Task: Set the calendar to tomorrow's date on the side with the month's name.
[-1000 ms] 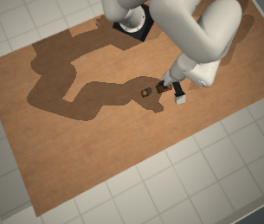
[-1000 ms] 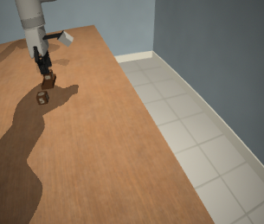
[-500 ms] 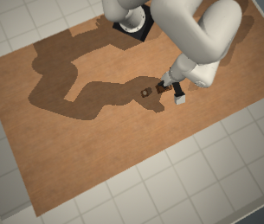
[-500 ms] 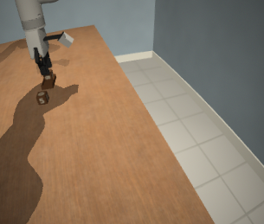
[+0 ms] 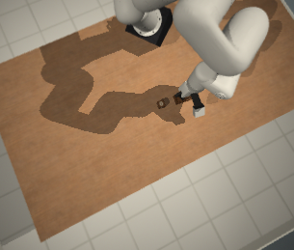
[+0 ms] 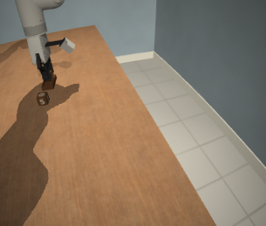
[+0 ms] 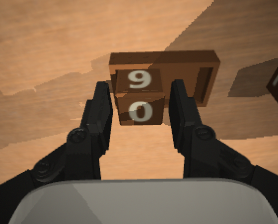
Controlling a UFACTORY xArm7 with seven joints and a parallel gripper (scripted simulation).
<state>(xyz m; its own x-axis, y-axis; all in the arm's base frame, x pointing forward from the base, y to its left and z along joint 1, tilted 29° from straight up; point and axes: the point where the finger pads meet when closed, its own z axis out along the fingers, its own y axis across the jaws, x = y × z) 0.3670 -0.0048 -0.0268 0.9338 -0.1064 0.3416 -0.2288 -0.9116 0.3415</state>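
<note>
A brown wooden tray (image 7: 165, 59) (image 5: 177, 98) (image 6: 48, 85) lies on the table. One brown cube (image 7: 138, 111) stands in its left slot, with a white 9 on the face towards me and a 0 on top. The right slot (image 7: 203, 83) is empty. The second cube (image 5: 162, 103) (image 6: 43, 99) lies on the table apart from the tray, cut off at the right edge of the wrist view (image 7: 274, 82). My gripper (image 7: 140, 95) (image 5: 181, 97) (image 6: 47, 75) is half open. Its fingers stand on either side of the cube in the tray, with a narrow gap on each side.
The wooden table top (image 5: 100, 165) (image 6: 95, 149) carries the arm's base (image 5: 148, 27) at the back. Tiled floor (image 5: 230, 194) lies past the table's edges. A grey wall (image 6: 226, 36) stands to the right in the exterior view.
</note>
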